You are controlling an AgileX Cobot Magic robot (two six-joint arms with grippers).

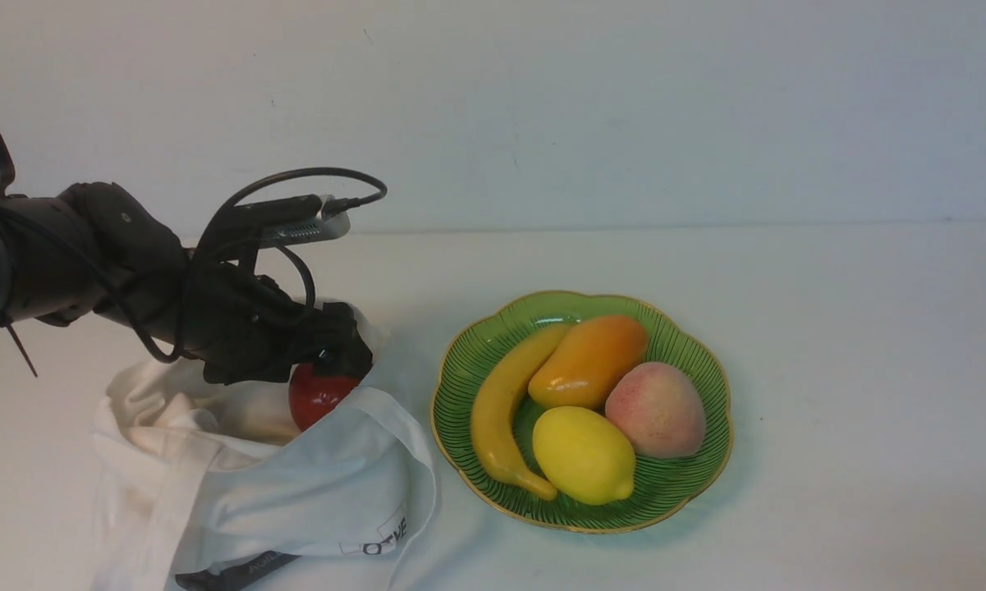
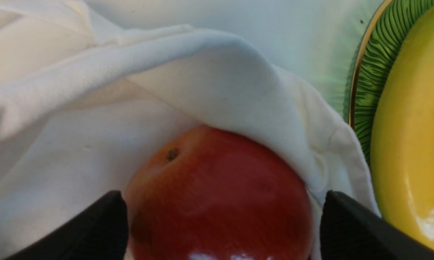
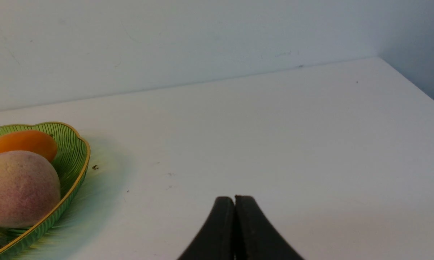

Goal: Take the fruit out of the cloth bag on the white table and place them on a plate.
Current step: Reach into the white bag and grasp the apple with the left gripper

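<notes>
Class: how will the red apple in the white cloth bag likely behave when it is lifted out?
The glossy round red apple shows bright highlights, so it may slip between the black fingers. Being round, it would likely roll if released. The white cloth bag drapes over it, so soft fabric may drag along.

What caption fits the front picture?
Left pincer around the red apple in the cloth bag, four fruits on the plate.
</notes>
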